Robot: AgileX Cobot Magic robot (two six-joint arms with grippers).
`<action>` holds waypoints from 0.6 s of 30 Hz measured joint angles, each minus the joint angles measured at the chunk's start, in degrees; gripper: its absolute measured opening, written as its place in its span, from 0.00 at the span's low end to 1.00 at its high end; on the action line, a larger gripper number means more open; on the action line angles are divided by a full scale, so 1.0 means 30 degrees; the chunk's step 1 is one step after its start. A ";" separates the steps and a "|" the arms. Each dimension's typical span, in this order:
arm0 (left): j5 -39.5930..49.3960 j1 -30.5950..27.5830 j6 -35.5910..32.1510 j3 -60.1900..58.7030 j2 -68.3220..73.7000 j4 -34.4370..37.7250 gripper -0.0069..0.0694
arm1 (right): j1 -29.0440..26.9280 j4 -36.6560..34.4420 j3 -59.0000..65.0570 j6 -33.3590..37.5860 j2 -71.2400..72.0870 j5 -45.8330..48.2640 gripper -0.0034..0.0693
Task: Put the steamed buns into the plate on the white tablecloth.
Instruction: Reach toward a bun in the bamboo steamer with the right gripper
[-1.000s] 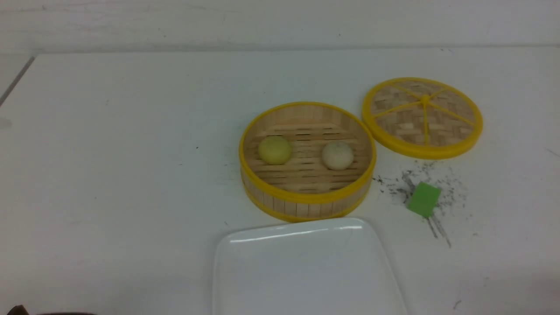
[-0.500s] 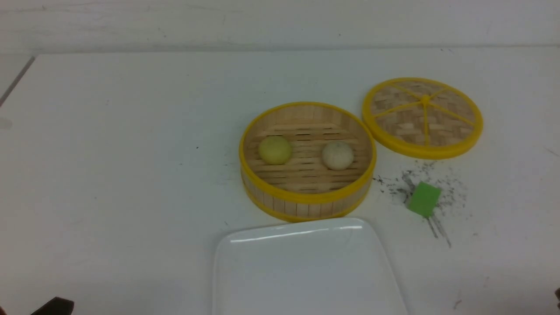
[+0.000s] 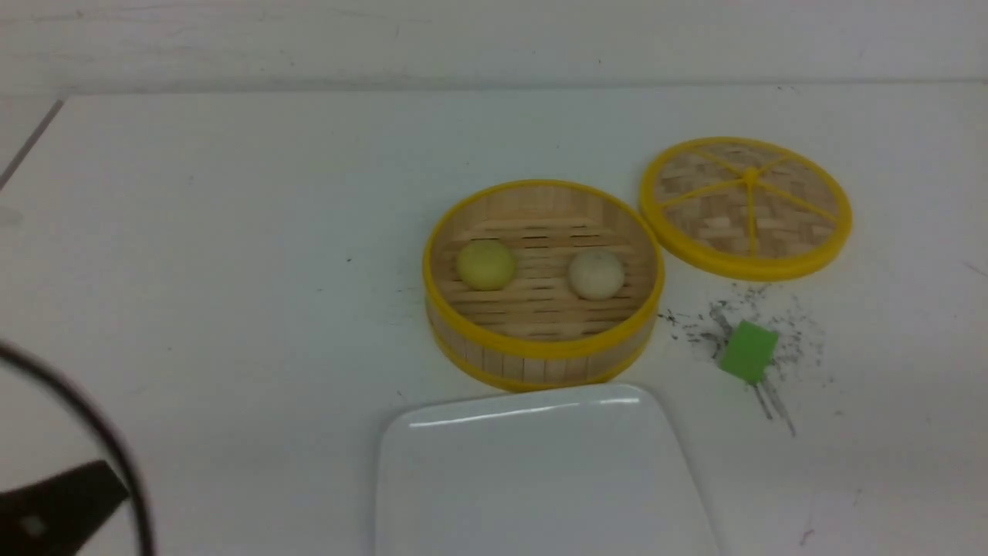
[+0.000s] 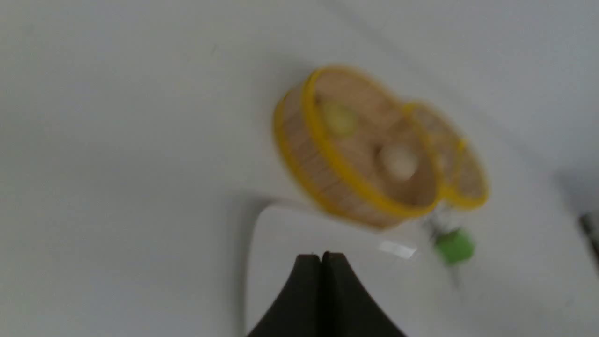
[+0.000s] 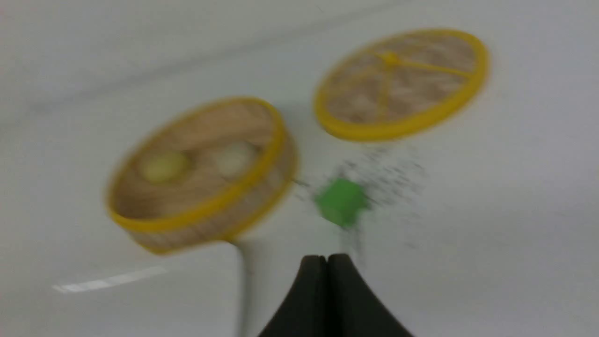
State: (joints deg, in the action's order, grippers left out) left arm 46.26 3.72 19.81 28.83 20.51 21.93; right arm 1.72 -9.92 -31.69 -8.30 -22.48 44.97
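Note:
A pale yellow bun (image 3: 485, 265) and an off-white bun (image 3: 596, 274) lie side by side inside the open bamboo steamer (image 3: 540, 351) at mid-table. The white plate (image 3: 432, 423) lies empty just in front of the steamer on the white tablecloth (image 3: 231, 232). In the left wrist view my left gripper (image 4: 322, 255) is shut and empty, well to the left of the plate (image 4: 281, 243), short of both buns (image 4: 339, 119) (image 4: 398, 161). In the right wrist view my right gripper (image 5: 326, 257) is shut and empty, near the plate's right edge, short of the buns (image 5: 164, 167) (image 5: 232, 159).
The steamer lid (image 3: 745, 207) lies flat at the back right. A green cube (image 3: 747, 351) sits on black scuff marks right of the steamer. A dark part of my left arm (image 3: 54, 510) and a black cable (image 3: 116, 448) fill the lower left corner.
My left arm has come up further into the lower left corner of the front view, and a cable now shows there. The buns, steamer, plate and cube have not moved.

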 joint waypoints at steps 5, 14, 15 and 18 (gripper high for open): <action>0.4015 0.0000 -0.1618 0.1854 0.5542 -0.0999 0.09 | -0.0035 0.2838 -0.2926 -0.1464 -0.5655 0.3548 0.03; 0.3581 0.0000 -0.3963 0.2478 1.0367 -0.0410 0.09 | 0.0664 -0.8954 -0.5221 0.9550 -1.4192 0.3592 0.10; 0.3544 0.0000 -0.4013 0.2492 1.0557 -0.0406 0.09 | 0.1029 -0.9548 -0.5601 1.0349 -1.4814 0.3536 0.14; 0.3416 0.0000 -0.4100 0.2492 1.0769 -0.0425 0.10 | 0.2835 -1.0249 -0.7266 1.1209 -1.7169 0.2978 0.28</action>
State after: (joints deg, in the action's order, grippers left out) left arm 56.51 3.72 7.51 36.31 52.82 20.66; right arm 10.22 -40.67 -53.49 25.32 -73.99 53.90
